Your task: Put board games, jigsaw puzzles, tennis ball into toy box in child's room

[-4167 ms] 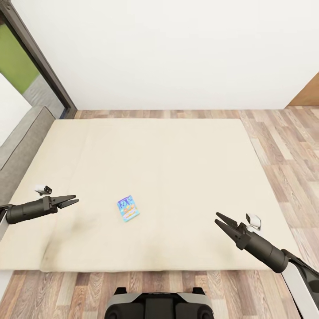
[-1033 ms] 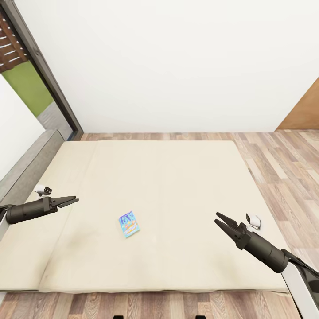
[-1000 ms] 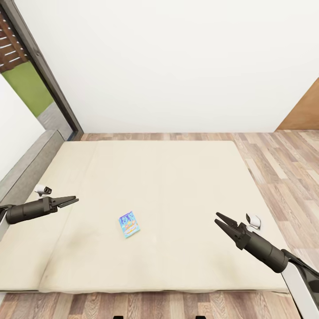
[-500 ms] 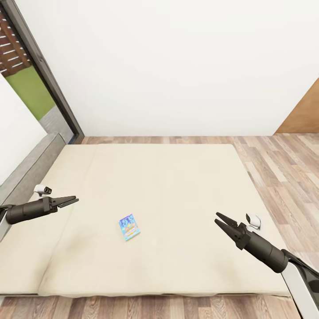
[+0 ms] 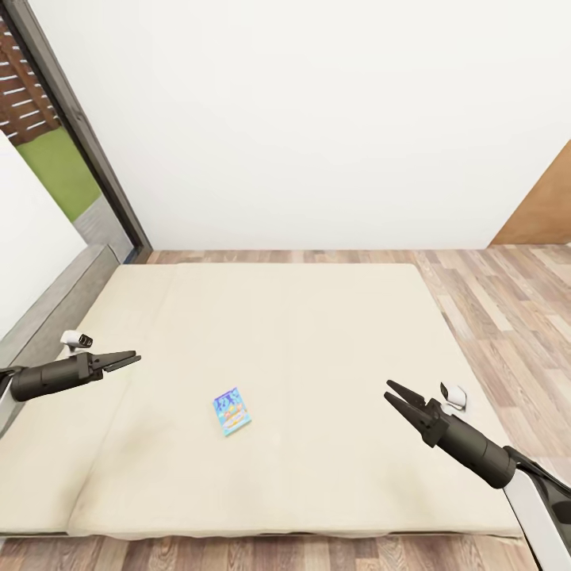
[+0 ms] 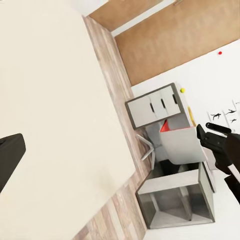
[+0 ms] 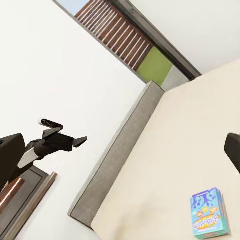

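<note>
One board game lay flat on the bed, some way back from its front edge and uncollected. The left tool hung over the bed with its jaws wide open and empty; the right tool gaped wide, also empty. By my judgement, most of the job remained.

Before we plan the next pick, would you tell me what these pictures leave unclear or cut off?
- Board game: print too small to read in the head view; the right wrist view's edge crops its corner.
- Bed: near corners cut off by the head view's edges.
- Right gripper: open, but the arm behind it runs out of the head view.
- Left gripper: the head view does not show whether it is open or shut.
</note>
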Tool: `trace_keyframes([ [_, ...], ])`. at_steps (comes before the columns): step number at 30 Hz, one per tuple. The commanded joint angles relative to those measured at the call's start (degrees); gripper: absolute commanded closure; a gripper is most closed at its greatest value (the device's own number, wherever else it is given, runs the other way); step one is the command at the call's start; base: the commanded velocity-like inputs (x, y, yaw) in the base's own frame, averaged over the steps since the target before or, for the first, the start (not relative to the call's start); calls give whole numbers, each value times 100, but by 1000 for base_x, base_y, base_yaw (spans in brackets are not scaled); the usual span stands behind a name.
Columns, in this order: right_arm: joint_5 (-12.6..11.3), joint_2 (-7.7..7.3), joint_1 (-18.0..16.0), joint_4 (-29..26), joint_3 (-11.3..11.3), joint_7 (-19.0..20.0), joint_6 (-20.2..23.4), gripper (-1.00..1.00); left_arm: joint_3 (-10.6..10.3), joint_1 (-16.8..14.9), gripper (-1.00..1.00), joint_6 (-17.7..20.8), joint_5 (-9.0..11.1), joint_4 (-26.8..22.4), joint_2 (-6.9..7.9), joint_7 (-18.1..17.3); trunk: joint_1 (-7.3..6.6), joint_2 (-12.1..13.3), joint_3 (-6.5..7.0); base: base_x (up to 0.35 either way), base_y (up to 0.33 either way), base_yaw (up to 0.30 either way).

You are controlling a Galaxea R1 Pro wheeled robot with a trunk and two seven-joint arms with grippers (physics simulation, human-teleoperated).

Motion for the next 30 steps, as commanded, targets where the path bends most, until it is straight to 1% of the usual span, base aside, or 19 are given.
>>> trace_keyframes([
  [1,-38,-3,-3,-1,-1,3,47,-100,-1,-3,-100,61,-2,0,1,-22,3,-9,1,0,0,0],
  [30,-38,-2,-3,8,-1,2,47,-100,-1,-3,-100,61,-1,0,1,-22,3,-9,272,0,0,0],
])
